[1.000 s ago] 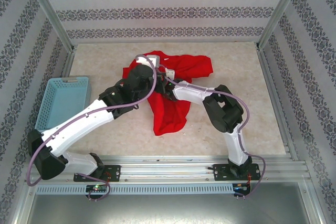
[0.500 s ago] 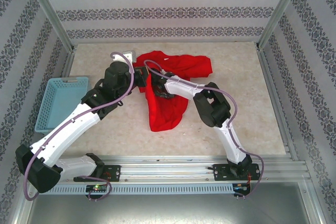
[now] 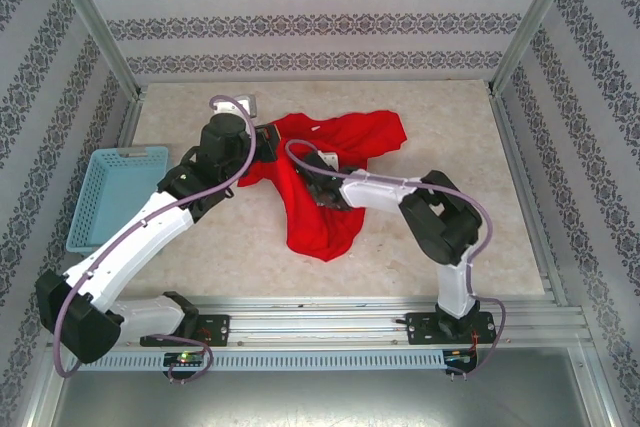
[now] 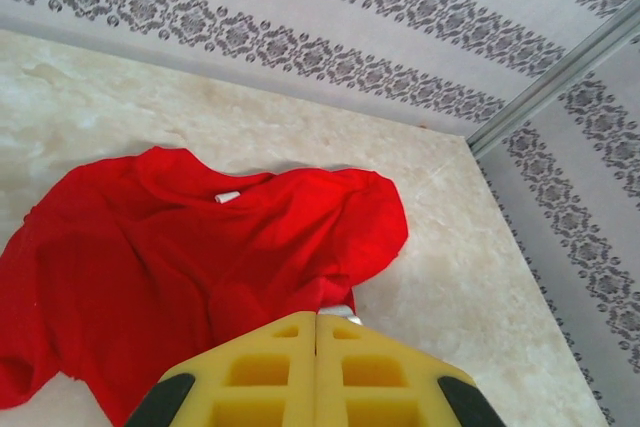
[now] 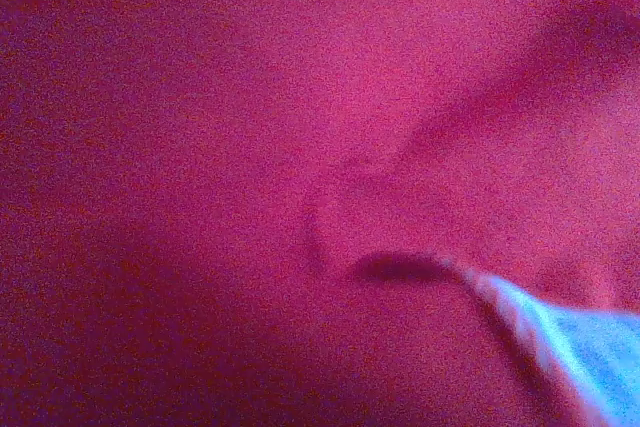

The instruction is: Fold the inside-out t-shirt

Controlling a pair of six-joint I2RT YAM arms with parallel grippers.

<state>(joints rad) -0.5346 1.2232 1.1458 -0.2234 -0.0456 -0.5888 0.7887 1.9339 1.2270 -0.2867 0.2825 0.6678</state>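
Note:
The inside-out t-shirt (image 3: 350,142) is bright red and lies crumpled across the middle of the table, with a tail hanging toward the near edge. My left gripper (image 3: 262,139) is at its left edge. In the left wrist view the yellow fingers (image 4: 260,367) are pressed together, empty, with the red cloth (image 4: 200,247) beyond their tips (image 4: 317,319). My right gripper (image 3: 318,185) is sunk into the shirt's middle, shut, its fingers buried in fabric. Red cloth (image 5: 250,147) covers the right wrist view.
A light blue mesh basket (image 3: 110,192) stands at the table's left edge. Patterned walls and metal posts (image 3: 520,27) box in the beige table (image 3: 460,147). A white label (image 4: 228,197) shows at the shirt's collar. The table has bare room right of the shirt.
My left gripper has pulled back to the left. My right gripper has shut in the shirt's middle, and its arm has swung right and lower.

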